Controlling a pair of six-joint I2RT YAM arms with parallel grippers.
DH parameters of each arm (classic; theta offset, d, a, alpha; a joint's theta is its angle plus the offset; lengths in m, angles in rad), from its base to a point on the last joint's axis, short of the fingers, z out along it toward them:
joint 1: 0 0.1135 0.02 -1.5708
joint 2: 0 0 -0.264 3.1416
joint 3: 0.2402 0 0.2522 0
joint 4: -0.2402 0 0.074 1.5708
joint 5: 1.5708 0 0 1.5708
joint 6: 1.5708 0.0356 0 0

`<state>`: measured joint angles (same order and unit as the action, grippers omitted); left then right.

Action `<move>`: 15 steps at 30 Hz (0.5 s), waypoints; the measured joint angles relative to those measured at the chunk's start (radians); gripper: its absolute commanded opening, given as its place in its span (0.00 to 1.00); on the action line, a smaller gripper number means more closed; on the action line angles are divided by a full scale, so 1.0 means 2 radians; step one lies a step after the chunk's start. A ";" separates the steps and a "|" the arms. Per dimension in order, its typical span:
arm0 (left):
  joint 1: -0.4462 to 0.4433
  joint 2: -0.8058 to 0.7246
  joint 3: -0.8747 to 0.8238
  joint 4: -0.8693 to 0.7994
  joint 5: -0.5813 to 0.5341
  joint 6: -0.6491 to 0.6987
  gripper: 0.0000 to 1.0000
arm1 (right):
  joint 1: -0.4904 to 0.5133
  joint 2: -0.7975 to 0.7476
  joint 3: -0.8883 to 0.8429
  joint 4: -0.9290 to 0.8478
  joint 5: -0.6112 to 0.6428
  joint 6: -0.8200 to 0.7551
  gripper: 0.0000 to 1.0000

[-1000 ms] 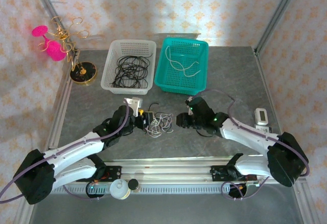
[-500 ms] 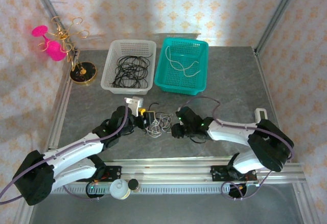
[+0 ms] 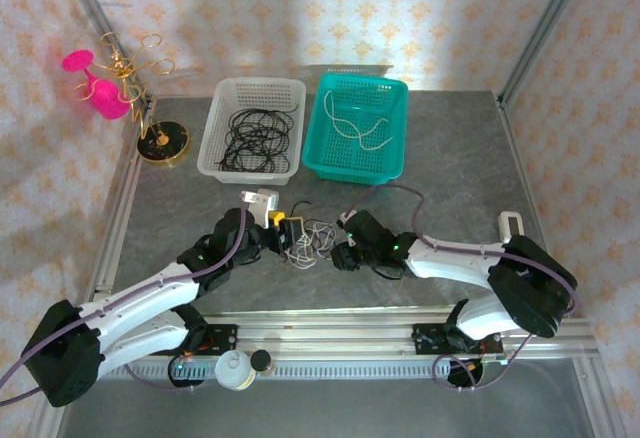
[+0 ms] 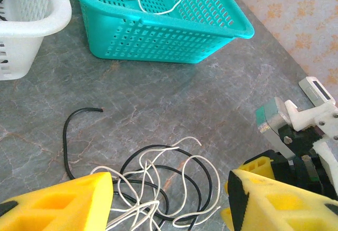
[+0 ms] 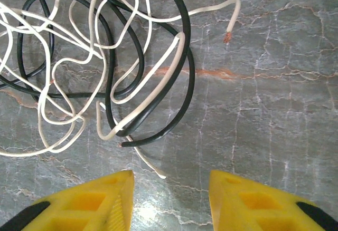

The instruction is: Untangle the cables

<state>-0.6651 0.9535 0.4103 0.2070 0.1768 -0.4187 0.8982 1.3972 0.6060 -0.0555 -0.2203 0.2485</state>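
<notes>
The cables (image 3: 312,238) lie as a small loose tangle on the grey table, one black and one whitish. My left gripper (image 3: 286,237) stands open at the tangle's left side. In the left wrist view its yellow fingers (image 4: 63,202) straddle the tangle (image 4: 153,181), with whitish strands running under the left finger. A free black end (image 4: 65,136) curls away to the left. My right gripper (image 3: 340,250) is open just right of the tangle. In the right wrist view, the right gripper (image 5: 170,191) holds nothing. A whitish end (image 5: 153,170) and a black end (image 5: 158,135) lie just ahead of it.
At the back stand a white basket (image 3: 255,83) with black cables and a teal basket (image 3: 365,80) with whitish cables, the teal basket (image 4: 158,41) close ahead of my left gripper. A gold stand (image 3: 163,143) sits far left. A small white device (image 3: 511,226) lies right.
My right gripper has moved left, up to the tangle's right edge, and its jaws have widened. My left gripper has barely shifted.
</notes>
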 measured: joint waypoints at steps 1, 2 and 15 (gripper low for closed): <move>0.000 0.000 0.000 0.000 0.000 0.000 0.61 | 0.000 0.003 0.000 0.003 0.000 0.000 0.43; 0.000 0.000 0.000 0.000 0.001 0.000 0.61 | 0.001 0.008 0.000 0.006 -0.001 0.000 0.43; 0.000 0.004 0.000 0.000 0.013 0.000 0.62 | 0.002 0.038 0.010 0.032 0.013 0.012 0.00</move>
<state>-0.6651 0.9619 0.4103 0.2070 0.2024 -0.4187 0.9028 1.4723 0.6250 0.0078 -0.1940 0.2733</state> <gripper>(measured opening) 0.619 0.063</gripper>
